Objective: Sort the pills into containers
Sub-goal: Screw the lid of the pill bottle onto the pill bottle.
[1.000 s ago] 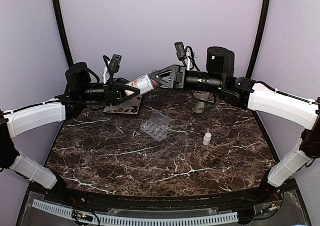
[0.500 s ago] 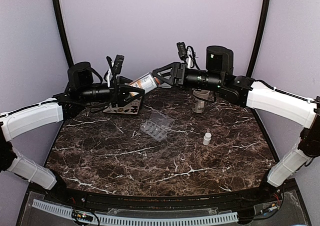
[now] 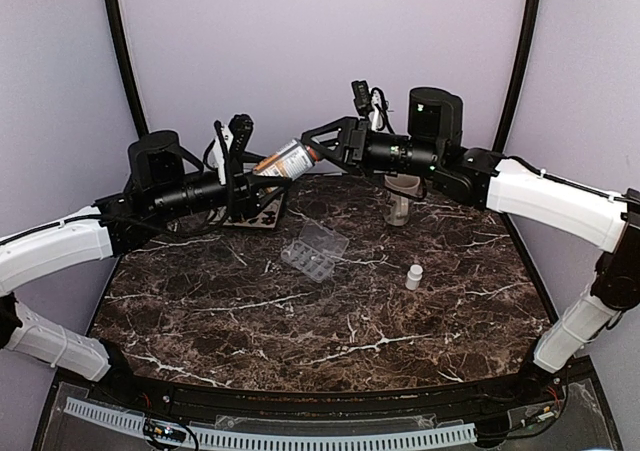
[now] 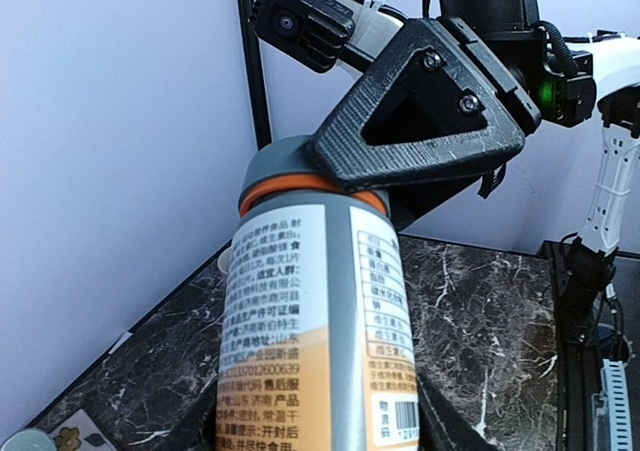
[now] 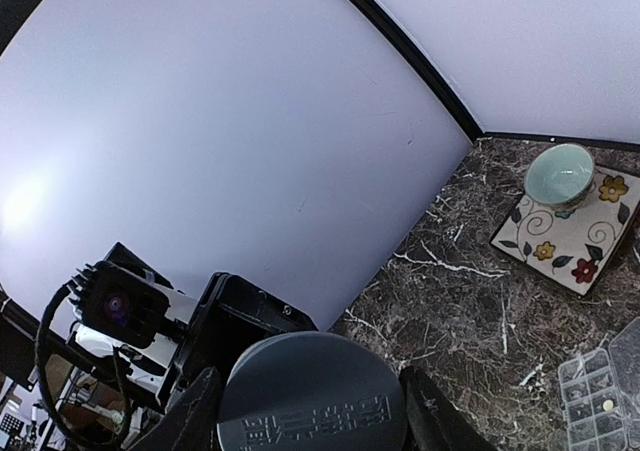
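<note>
The clear pill organizer (image 3: 315, 251) lies with its lid open mid-table; its corner, with a small pill in one cell, shows in the right wrist view (image 5: 605, 391). My left gripper (image 3: 258, 178) is shut on the base of the orange labelled pill bottle (image 3: 285, 159) and holds it tilted in the air at the back. The left wrist view shows the bottle (image 4: 315, 321) filling my left gripper (image 4: 320, 416). My right gripper (image 3: 318, 151) is shut on the bottle's grey cap (image 5: 312, 396), with fingers (image 5: 195, 416) on both sides.
A flowered square plate (image 5: 565, 236) with a pale green bowl (image 5: 560, 174) sits at the back left, below the held bottle. A small white bottle (image 3: 413, 276) stands right of the organizer. A beige object (image 3: 400, 206) stands under the right arm.
Both grippers and the bottle between them have stayed at about the same height. The left gripper has turned.
</note>
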Tool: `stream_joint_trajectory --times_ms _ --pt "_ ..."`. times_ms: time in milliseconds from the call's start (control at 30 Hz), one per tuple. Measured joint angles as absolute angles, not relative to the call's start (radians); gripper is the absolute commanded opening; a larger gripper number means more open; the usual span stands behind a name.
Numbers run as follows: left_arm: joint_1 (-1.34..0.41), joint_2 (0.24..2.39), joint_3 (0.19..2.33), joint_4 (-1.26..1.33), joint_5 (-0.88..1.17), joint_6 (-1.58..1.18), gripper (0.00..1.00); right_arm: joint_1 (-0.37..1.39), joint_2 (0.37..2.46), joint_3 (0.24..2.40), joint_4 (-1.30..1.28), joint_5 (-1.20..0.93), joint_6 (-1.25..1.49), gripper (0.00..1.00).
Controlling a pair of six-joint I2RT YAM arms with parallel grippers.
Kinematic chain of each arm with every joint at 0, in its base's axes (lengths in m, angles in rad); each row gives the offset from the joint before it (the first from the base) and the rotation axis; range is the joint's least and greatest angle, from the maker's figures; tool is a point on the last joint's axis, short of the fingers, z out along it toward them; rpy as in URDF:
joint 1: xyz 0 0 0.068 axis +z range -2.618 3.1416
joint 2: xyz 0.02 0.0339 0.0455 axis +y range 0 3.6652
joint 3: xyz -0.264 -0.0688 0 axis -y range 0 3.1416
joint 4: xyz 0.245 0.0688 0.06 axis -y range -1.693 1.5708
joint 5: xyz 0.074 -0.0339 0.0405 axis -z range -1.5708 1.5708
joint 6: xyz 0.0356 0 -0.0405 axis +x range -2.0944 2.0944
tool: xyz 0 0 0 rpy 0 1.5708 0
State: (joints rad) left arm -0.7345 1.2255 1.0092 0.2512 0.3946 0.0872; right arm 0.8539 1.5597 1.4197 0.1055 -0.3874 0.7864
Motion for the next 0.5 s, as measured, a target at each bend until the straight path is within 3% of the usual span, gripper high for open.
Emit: stream_joint_trajectory --times_ms 500 --pt "-0.966 1.221 0.907 0.419 -0.209 0.479 0.00 0.849 1.588 1.442 0.087 -0.377 0.812 0.09"
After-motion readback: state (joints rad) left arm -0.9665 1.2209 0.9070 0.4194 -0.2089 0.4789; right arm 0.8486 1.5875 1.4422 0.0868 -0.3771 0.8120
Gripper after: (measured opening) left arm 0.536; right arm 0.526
